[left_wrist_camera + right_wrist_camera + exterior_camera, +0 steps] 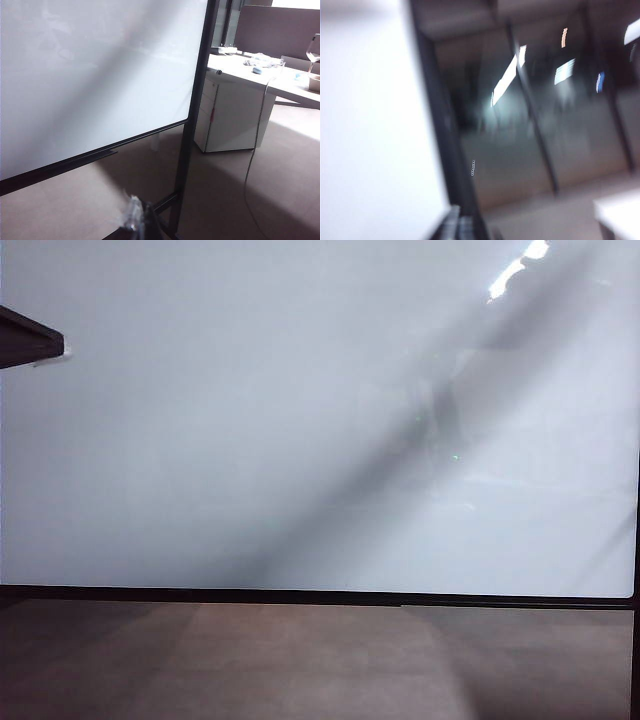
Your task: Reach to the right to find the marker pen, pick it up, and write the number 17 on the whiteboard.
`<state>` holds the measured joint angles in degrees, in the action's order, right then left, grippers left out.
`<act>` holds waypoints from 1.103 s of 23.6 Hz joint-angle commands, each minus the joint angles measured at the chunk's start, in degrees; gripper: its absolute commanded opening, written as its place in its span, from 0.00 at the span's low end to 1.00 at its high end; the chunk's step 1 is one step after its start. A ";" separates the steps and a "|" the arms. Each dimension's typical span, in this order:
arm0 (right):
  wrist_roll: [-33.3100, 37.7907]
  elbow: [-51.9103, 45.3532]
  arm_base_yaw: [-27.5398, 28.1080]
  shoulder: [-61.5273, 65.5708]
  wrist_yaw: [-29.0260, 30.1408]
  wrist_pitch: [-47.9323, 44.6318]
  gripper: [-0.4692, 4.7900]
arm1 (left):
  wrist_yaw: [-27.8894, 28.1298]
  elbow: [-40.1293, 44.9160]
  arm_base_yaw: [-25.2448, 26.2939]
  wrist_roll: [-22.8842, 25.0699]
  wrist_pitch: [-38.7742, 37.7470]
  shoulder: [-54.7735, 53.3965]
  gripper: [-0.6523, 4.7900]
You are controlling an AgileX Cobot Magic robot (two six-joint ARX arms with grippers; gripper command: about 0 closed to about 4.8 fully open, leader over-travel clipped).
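Observation:
The whiteboard (250, 420) is a glossy white panel with a thin black frame and fills most of the exterior view. No writing shows on it. It also appears in the left wrist view, whiteboard (90, 75), and as a blurred white area in the right wrist view, whiteboard (365, 125). The marker pen is out of view. Only the blurred tip of my left gripper (136, 222) shows in the left wrist view, low by the board's stand. My right gripper (461, 229) is a smeared dark shape beside the board's edge. Only my left gripper shows in the exterior view.
The dark end of my left gripper juts in from the exterior view's left edge. Brown floor (300, 660) lies below the board. Beyond the board's black stand post (192, 125) stand a white cabinet (230, 115), a desk (270, 75) with a wine glass (314, 50), and a hanging cable (255, 150).

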<state>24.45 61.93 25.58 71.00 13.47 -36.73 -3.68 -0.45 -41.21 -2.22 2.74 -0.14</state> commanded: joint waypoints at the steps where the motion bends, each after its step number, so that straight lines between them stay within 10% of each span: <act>1: -0.98 -1.25 2.86 7.43 12.90 -3.41 0.75 | -0.15 -0.02 0.00 0.07 0.59 -0.09 0.11; 15: -11.28 -15.30 2.78 40.24 19.67 -39.10 0.79 | -0.11 -0.02 0.00 0.07 0.59 -0.09 0.11; 26: -12.70 -4.04 2.36 53.02 21.27 -39.98 0.79 | -0.13 -0.02 0.00 0.07 0.59 -0.09 0.11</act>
<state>11.90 56.86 28.16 123.79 34.57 -76.99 -3.68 -0.45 -41.21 -2.22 2.74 -0.19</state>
